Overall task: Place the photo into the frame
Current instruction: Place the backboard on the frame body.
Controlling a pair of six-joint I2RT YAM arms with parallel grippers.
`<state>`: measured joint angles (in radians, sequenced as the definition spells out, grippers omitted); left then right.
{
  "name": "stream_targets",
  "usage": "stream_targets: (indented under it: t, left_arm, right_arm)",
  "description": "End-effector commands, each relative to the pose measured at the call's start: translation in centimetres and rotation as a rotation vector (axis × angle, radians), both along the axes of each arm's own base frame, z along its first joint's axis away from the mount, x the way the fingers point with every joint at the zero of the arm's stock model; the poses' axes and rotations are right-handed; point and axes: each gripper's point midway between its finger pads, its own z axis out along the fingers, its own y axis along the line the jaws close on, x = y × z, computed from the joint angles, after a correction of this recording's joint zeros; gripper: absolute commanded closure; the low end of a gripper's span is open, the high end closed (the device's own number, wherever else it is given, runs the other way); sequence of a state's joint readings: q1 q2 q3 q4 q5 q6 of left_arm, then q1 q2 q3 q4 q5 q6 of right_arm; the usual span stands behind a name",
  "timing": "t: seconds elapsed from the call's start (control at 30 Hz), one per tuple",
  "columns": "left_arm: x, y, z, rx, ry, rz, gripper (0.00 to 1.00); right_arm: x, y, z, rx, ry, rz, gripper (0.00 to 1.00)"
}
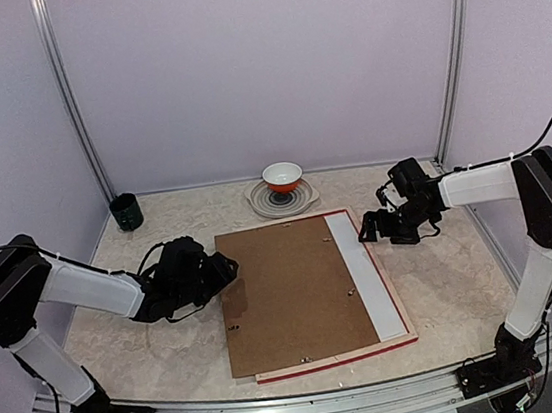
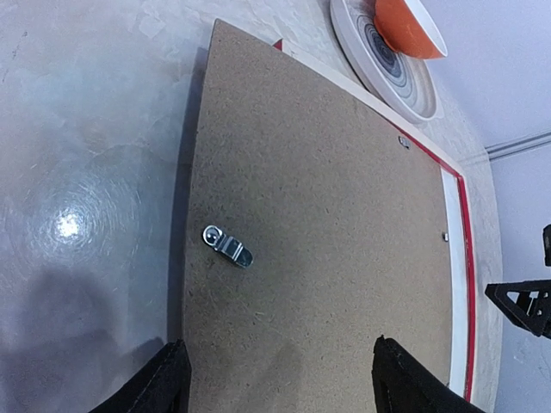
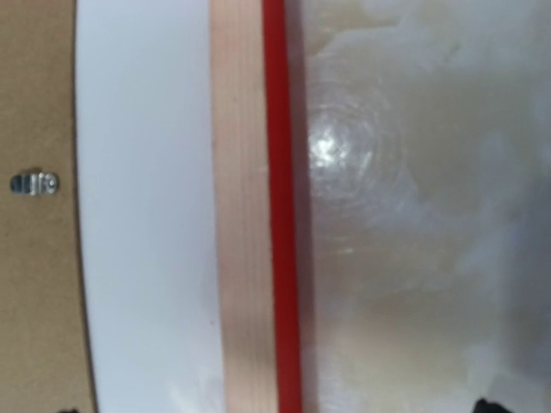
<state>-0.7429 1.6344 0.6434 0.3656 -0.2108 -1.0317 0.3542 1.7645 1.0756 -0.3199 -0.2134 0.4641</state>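
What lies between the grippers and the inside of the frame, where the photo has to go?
The brown backing board lies on the face-down frame, covering most of its opening and overhanging its left edge. Only a white strip shows along the right side. The photo is not in view.

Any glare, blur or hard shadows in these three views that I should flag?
Left wrist: sharp, one bright reflection on the table, a dark shadow band along the left edge of the backing board. Right wrist: soft focus throughout, frame edges fuzzy, a glare patch on the table. Top external: evenly lit, no glare, only faint shadows.
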Motion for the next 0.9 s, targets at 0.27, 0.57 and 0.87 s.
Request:
stream_targets:
  t: [0.27,0.57,0.87]
  left_arm:
    - [-1.9,0.9,-2.2,0.098,0.098,-0.009,0.28]
    - [-1.7,-2.6,-2.2,0.086,0.1,-0.082,0.28]
    - [-1.4,-4.3,-1.5,0.081,0.087,-0.109,0.29]
  right_arm:
    - [-0.5,1.2,-0.4,0.069,0.01,0.034,0.01]
    - [-1.1,2.0,-1.1,0.085,0.031,0.056,0.01]
    - [-1.7,3.0,-1.9,0.133,0.051,0.078,0.01]
